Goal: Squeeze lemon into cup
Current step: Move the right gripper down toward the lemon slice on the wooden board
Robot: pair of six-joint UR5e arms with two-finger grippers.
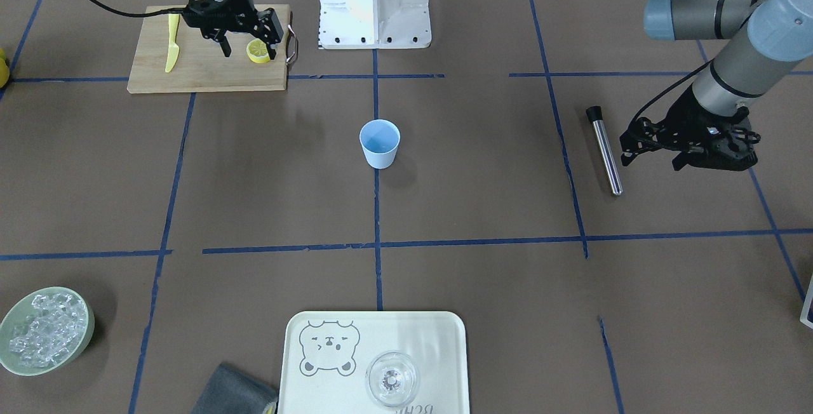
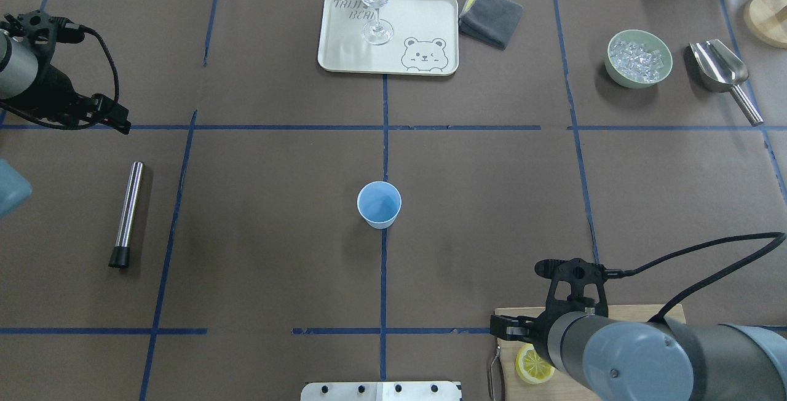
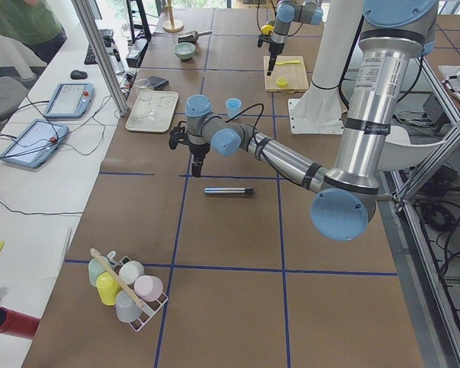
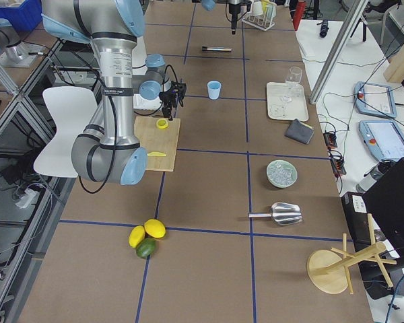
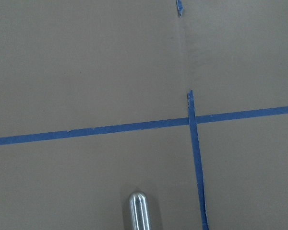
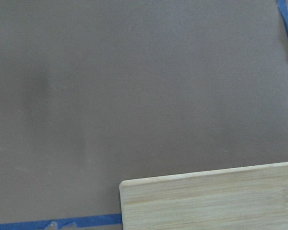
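The lemon (image 1: 258,51), a yellow half with its cut face up, lies on the wooden cutting board (image 1: 203,74). My right gripper (image 1: 249,52) is open and points down over the board, the fingers higher than the lemon and not touching it. The lemon also shows in the overhead view (image 2: 533,365), partly under my right arm. The light-blue cup (image 1: 380,143) stands upright at the table's centre (image 2: 379,204), far from both grippers. My left gripper (image 1: 652,161) is open and empty, beside a steel tube (image 1: 605,150).
A yellow knife (image 1: 172,42) lies on the board. A tray (image 2: 344,50) with a clear glass (image 2: 376,1) stands at the far side, a grey cloth (image 2: 490,18) beside it. A green bowl of ice (image 2: 639,59) and a metal scoop (image 2: 719,69) stand at the far right.
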